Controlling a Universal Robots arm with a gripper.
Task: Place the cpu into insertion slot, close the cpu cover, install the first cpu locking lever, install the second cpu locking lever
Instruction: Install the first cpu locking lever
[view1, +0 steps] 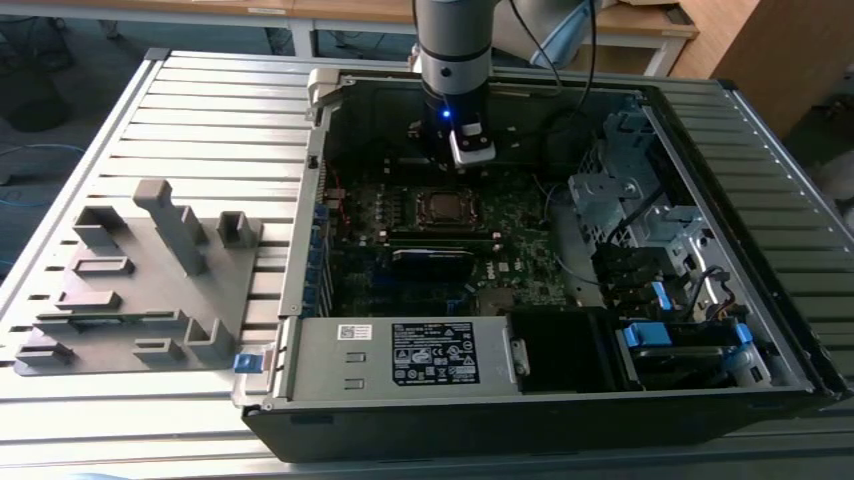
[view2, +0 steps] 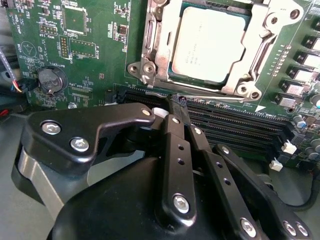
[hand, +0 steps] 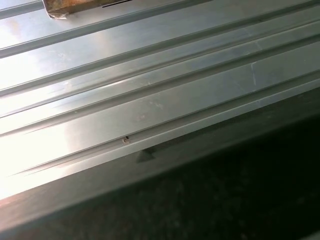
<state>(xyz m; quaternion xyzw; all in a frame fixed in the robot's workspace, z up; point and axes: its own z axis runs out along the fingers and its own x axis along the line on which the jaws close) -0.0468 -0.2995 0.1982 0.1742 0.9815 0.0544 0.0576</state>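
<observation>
The cpu (view2: 210, 45), a grey metal square, lies in the insertion slot (view1: 441, 205) on the green board. The silver cpu cover (view2: 159, 50) is folded down around the cpu's edges. A thin wire locking lever (view2: 220, 98) runs along the socket's side nearest the memory slots. My gripper (view2: 176, 102) is shut, its black fingers (view2: 175, 150) pressed together, with the tip at that lever's end beside the socket corner. In the exterior view the gripper (view1: 459, 166) hangs inside the open case, just behind the socket.
Black memory slots (view2: 240, 125) lie directly under the fingers, and a coin battery (view2: 51, 80) sits off to one side. A drive cage (view1: 627, 200) and cables fill the case on the exterior view's right. A grey parts fixture (view1: 134, 280) stands on the ribbed table (hand: 150, 100).
</observation>
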